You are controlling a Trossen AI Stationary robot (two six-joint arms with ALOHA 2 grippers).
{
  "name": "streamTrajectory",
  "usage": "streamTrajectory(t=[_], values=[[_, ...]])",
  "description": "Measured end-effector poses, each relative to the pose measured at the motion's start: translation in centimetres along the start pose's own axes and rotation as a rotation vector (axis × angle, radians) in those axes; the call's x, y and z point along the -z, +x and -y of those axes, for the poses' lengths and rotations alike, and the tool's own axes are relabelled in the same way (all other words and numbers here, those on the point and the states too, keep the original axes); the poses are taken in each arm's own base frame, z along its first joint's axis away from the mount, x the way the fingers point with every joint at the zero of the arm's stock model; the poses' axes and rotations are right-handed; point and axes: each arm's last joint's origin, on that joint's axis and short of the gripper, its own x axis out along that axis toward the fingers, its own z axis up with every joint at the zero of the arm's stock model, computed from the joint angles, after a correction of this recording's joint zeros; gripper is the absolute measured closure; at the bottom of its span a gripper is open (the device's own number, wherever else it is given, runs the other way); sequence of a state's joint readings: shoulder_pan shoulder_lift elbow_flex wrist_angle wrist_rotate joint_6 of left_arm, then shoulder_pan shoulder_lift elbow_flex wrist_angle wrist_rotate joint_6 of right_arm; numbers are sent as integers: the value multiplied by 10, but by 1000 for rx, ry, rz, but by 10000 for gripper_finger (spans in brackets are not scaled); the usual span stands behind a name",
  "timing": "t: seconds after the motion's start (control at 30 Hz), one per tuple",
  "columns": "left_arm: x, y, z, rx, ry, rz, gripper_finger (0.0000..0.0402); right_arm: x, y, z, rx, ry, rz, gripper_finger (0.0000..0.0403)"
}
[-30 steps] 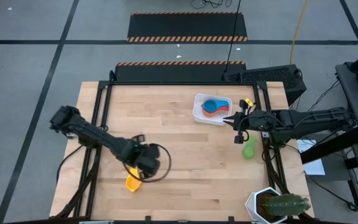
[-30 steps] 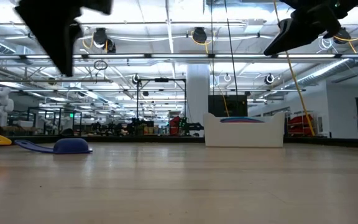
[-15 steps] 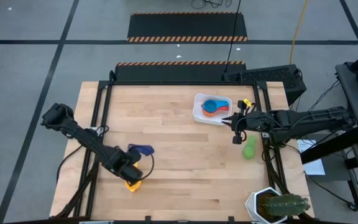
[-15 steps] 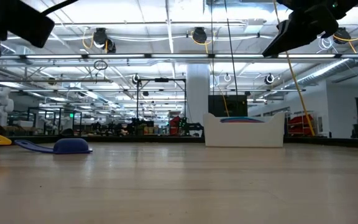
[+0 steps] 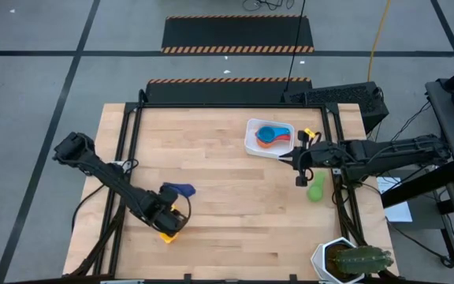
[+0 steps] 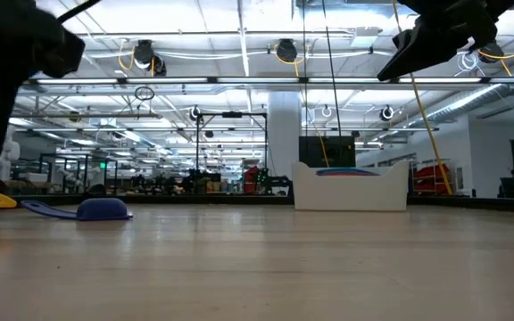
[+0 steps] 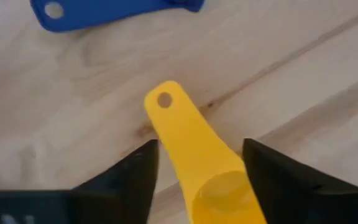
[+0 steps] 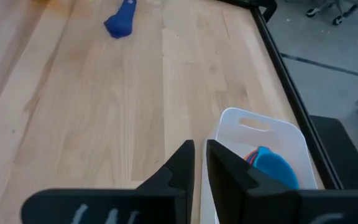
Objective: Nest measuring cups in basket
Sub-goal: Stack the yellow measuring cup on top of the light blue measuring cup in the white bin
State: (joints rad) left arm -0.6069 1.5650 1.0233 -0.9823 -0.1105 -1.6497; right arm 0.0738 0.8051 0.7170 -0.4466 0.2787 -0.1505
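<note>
Bench (image 5: pixel 227 229) fills frame centre. Basket (image 5: pixel 252 143) upper right of centre, blue cup (image 5: pixel 273 132) over orange cup (image 5: pixel 266 143) inside. Right gripper (image 5: pixel 301 167) nearly closed, empty, beside it. Left gripper (image 5: pixel 169 229) lower left, spread wide around yellow cup (image 7: pixel 197 158); navy cup (image 5: pixel 178 189) just above.

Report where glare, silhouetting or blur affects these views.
Low view: bright ceiling lights turn both arms into black silhouettes, and the table shows a sheen. Left wrist view: soft focus on the yellow cup between the left gripper's fingers. High view: evenly lit.
</note>
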Motion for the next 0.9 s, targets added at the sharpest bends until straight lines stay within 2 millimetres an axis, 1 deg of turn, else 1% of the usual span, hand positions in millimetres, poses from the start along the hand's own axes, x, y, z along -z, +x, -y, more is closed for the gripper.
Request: streamTrajectory(t=[0.1, 0.2, 0.33, 0.43, 0.53, 0.63, 0.8, 0.9], values=[[0, 7, 1, -41, -64, -8, 123, 1, 0, -1, -13, 4, -4, 369], [2, 14, 4, -62, -104, -14, 86, 6, 3, -2, -26, -5, -21, 369], [2, 20, 11, -27, -134, -1, 58, 12, 6, -4, -29, -16, -43, 369], [3, 28, 15, -34, -147, 6, 54, 15, 8, -5, -31, -22, -53, 369], [5, 40, 16, -89, -160, -13, 53, 16, 8, -5, -31, -22, -53, 369], [6, 46, 17, -108, -163, -15, 53, 15, 8, -5, -30, -22, -44, 369], [7, 48, 21, -81, -163, -23, 54, 13, 8, -5, -28, -30, -29, 369], [7, 48, 22, -62, -160, -26, 71, 13, 8, -5, -27, -30, -24, 369]])
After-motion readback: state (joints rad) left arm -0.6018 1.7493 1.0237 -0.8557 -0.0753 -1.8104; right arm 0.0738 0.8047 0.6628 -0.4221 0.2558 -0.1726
